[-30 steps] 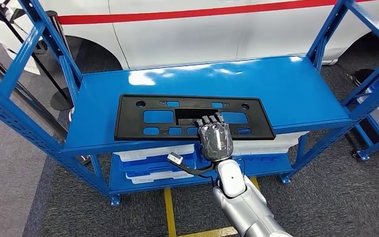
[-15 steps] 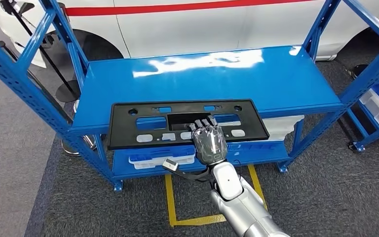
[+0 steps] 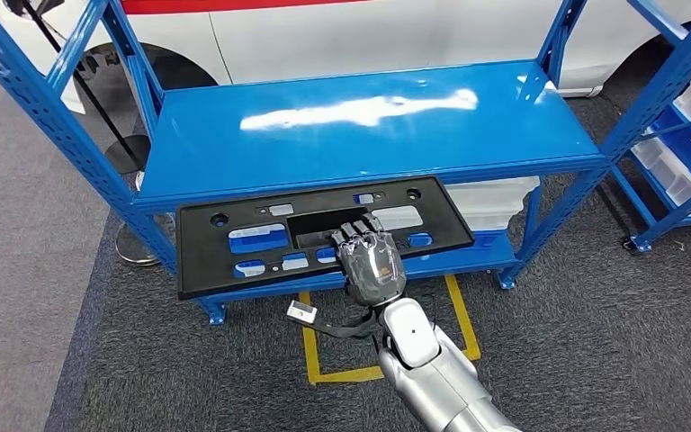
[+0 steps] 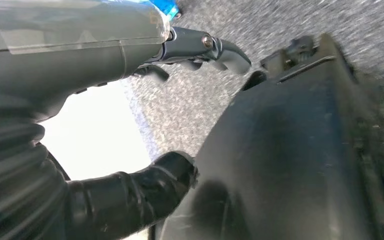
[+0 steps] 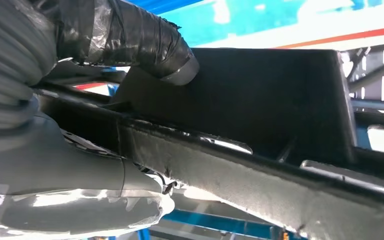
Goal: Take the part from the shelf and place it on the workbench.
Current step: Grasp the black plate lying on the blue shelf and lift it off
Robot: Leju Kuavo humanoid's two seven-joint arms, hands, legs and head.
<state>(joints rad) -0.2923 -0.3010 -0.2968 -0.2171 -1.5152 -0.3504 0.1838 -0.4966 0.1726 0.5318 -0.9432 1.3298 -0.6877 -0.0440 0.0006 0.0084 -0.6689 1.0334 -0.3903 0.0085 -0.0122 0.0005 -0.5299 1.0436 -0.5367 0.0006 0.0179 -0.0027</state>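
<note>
The silver right arm's hand (image 3: pixel 371 264), glossy dark and clear-shelled, grips one flat black plastic plate bracket (image 3: pixel 234 265) at its near edge, fingers hooked into the central rectangular cutout, taped thumb (image 5: pixel 150 37) pressed on the matte panel. The bracket hangs clear in front of the blue steel shelf (image 3: pixel 360 126), over grey carpet. The left hand (image 4: pixel 130 65) holds nothing, its fingers loosely curved and apart. Beyond stands one white car (image 3: pixel 342 31).
</note>
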